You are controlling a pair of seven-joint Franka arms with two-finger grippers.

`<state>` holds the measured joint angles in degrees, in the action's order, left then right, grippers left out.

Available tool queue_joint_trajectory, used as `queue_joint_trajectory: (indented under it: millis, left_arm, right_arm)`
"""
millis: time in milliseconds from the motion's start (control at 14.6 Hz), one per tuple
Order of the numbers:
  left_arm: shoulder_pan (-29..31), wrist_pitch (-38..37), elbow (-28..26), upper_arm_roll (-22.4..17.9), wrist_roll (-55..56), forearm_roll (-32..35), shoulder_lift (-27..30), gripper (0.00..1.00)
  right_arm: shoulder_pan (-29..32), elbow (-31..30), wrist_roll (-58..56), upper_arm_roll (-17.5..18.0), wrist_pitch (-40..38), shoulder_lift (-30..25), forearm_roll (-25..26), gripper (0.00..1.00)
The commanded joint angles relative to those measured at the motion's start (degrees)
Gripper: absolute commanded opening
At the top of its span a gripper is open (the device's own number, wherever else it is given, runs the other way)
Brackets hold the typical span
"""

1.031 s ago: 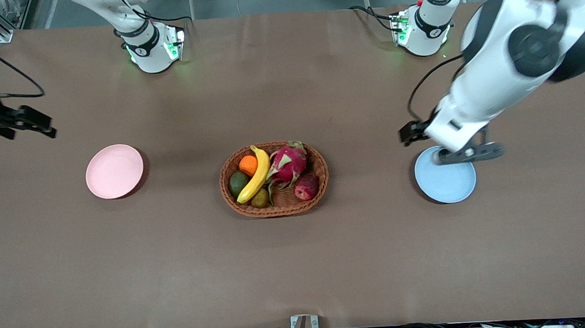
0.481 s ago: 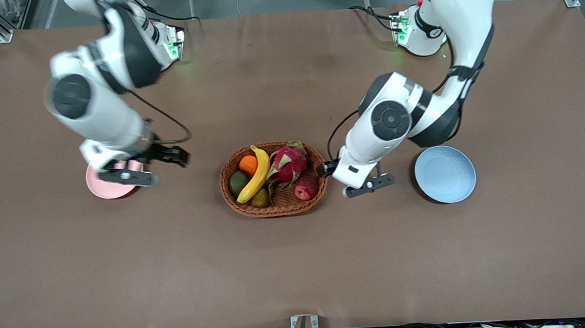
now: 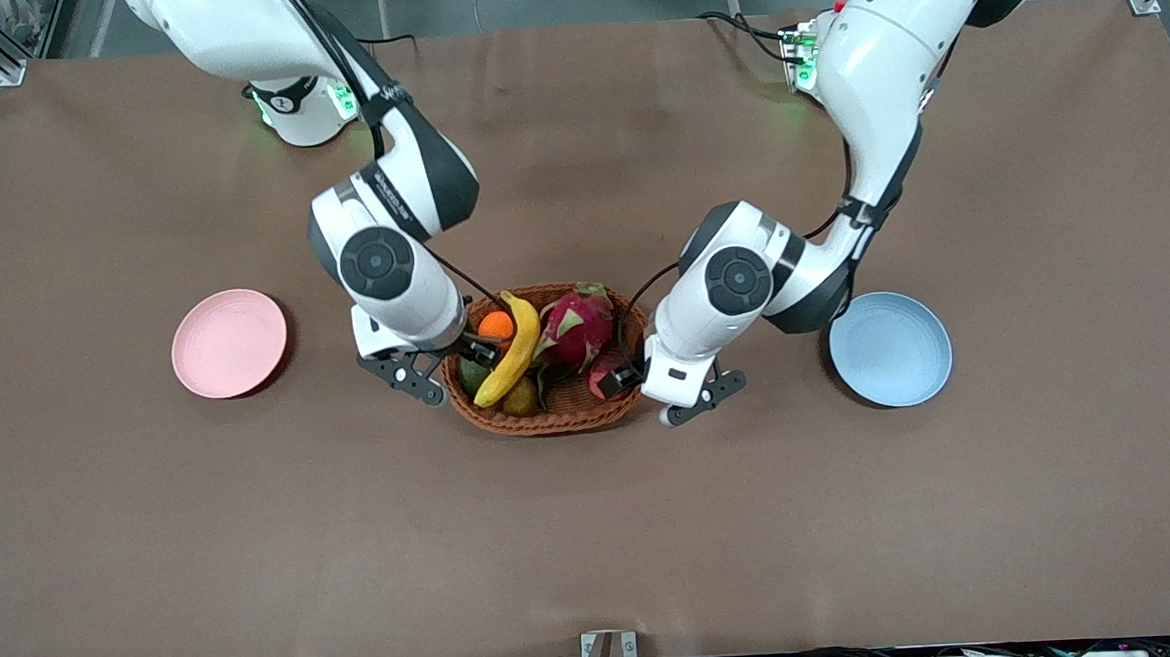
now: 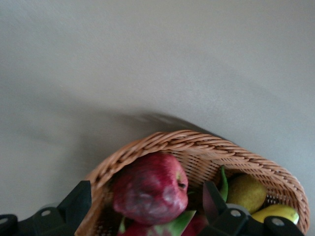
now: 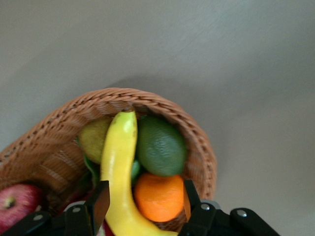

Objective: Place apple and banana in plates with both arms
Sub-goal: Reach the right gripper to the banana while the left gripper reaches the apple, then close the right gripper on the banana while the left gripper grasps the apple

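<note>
The dark red apple [image 3: 607, 367] lies in the wicker basket [image 3: 550, 422] at the left arm's end, partly covered by my left gripper [image 3: 632, 376]. In the left wrist view the apple [image 4: 150, 189] sits between the open fingers of my left gripper [image 4: 146, 205]. The yellow banana [image 3: 514, 350] lies in the basket toward the right arm's end. My right gripper [image 3: 466, 355] is open over that end of the basket; in the right wrist view my right gripper [image 5: 146, 201] has the banana [image 5: 118, 167] and an orange [image 5: 158, 196] between its fingers. The pink plate [image 3: 229, 343] and the blue plate [image 3: 890, 349] are bare.
The basket also holds a magenta dragon fruit [image 3: 575, 327], an orange [image 3: 496, 325], a dark green avocado [image 5: 160, 145] and a pear [image 4: 247, 191]. The pink plate lies toward the right arm's end, the blue plate toward the left arm's end.
Both arms have swung in from near their plates to the basket. The left gripper now straddles the apple, and the right gripper is over the banana and orange.
</note>
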<state>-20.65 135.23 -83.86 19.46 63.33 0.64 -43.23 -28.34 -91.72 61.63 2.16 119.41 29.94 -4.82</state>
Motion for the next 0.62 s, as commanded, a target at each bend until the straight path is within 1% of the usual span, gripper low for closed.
queue_joint_trajectory:
  millis: [0,137,344,550]
  left_arm:
    - [-4.4,0.6,2.6,-3.1,4.9,0.1,-2.1,1.0]
    - [-5.8,0.6,2.3,-3.9,5.9,-0.1,-2.2,1.0]
    - [-6.8,0.6,2.6,-4.3,9.2,0.1,-4.1,1.0]
    - [-7.1,0.6,2.4,-5.0,11.5,0.0,-4.4,1.0]
  right_arm:
    - [0.1,3.8,1.4,-0.1,2.2,3.7,-3.3,0.59]
    - [-1.0,3.8,1.6,-0.1,4.3,5.2,-3.4,0.59]
    - [-1.7,3.8,1.7,-0.1,4.7,6.5,-3.4,0.59]
    - [-2.9,3.8,1.6,-0.1,4.6,7.4,-3.3,0.59]
